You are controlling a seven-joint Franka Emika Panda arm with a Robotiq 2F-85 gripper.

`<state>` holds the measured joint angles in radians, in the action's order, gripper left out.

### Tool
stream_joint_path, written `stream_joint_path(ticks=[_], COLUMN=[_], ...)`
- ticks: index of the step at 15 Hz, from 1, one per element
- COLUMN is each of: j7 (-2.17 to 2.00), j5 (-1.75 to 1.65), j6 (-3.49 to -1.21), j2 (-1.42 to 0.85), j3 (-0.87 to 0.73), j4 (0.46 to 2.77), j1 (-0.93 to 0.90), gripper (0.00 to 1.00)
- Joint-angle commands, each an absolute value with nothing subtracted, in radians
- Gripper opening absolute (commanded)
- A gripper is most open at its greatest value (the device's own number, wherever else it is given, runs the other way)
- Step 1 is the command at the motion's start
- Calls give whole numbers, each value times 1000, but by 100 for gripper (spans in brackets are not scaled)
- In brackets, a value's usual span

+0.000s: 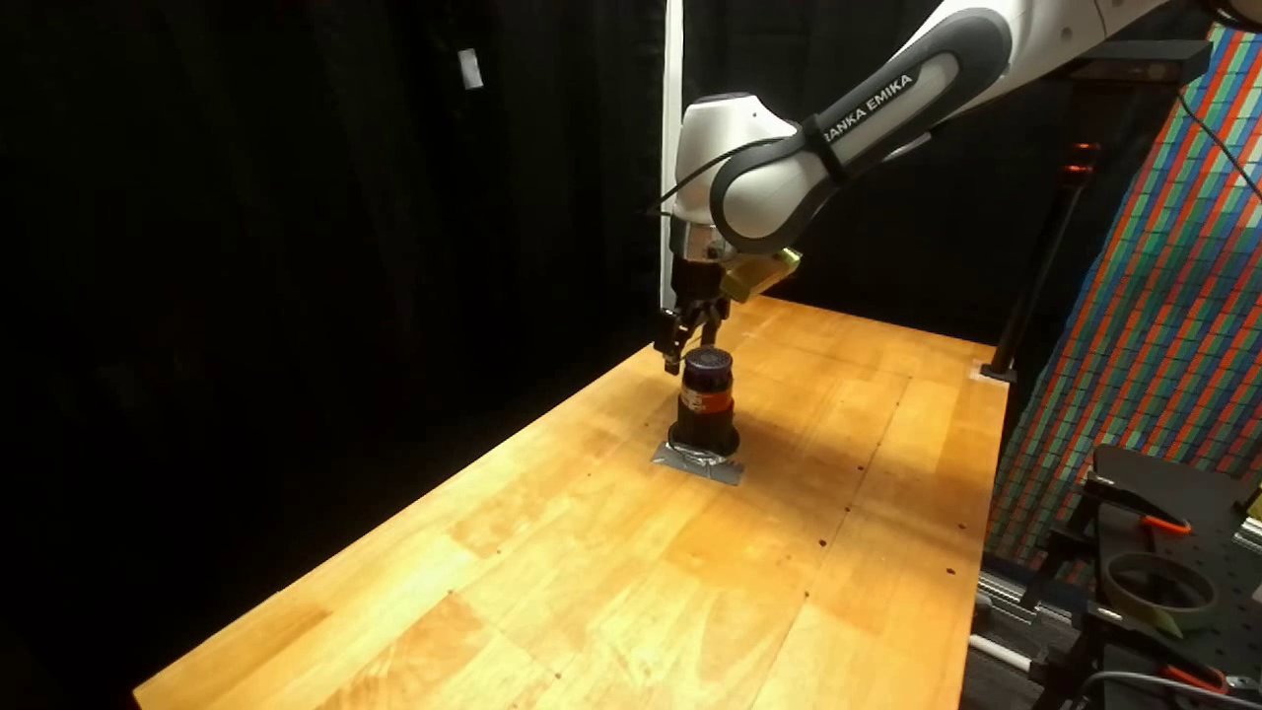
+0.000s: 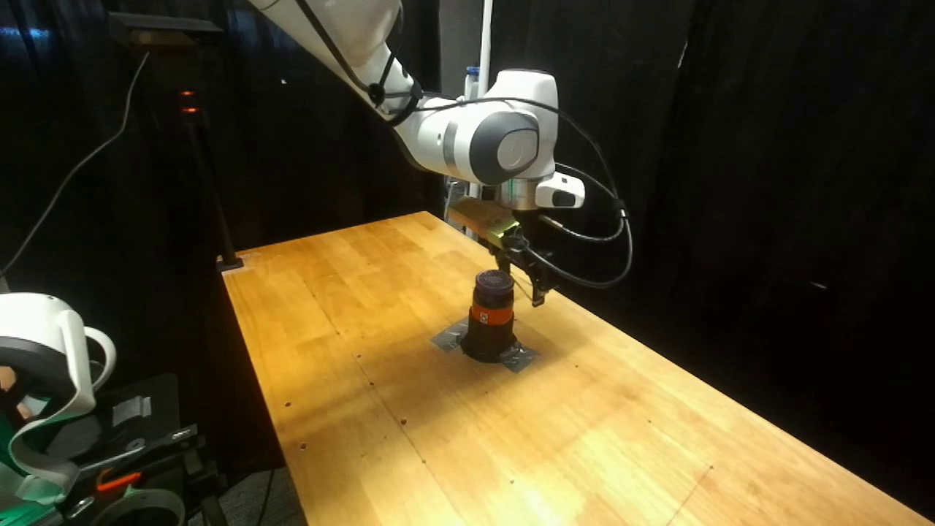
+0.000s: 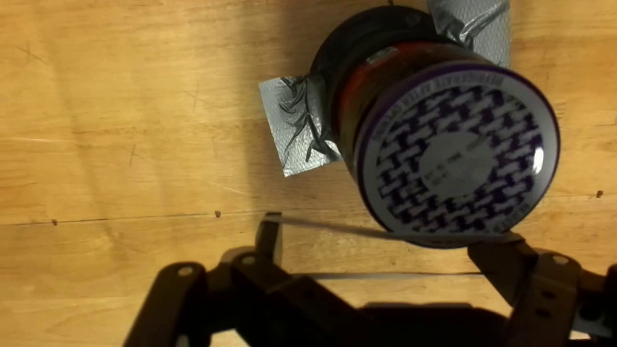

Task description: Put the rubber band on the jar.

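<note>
The jar (image 1: 708, 399) stands upright in a black taped-down base (image 1: 702, 434); it also shows in an exterior view (image 2: 492, 314). It has a dark purple lid and an orange stripe. In the wrist view the jar's patterned lid (image 3: 458, 159) fills the right of centre. My gripper (image 3: 386, 231) is open, with a thin rubber band (image 3: 337, 228) stretched around its two spread fingers. One strand crosses in front of the lid's near edge; I cannot tell whether it touches. In both exterior views the gripper (image 1: 690, 355) (image 2: 521, 284) is beside the jar, its fingertips around lid height.
Grey tape (image 3: 299, 125) holds the base to the wooden table (image 1: 592, 592). A black post (image 1: 1025, 276) stands at the table's far corner. A black cart with a tape roll (image 1: 1161, 587) is beside the table. Dark curtains hang around.
</note>
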<state>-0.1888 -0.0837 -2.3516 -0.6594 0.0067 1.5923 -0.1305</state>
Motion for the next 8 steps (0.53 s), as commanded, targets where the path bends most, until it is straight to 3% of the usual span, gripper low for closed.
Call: stream_joint_path(ticks=[1,8], j7=[-148,-43], j5=[-56,4], j6=[-2285,-2229], j2=[-657,-520], j3=[21,62], j4=[1589,1746], j1=[-115,-75], gripper=[100,100])
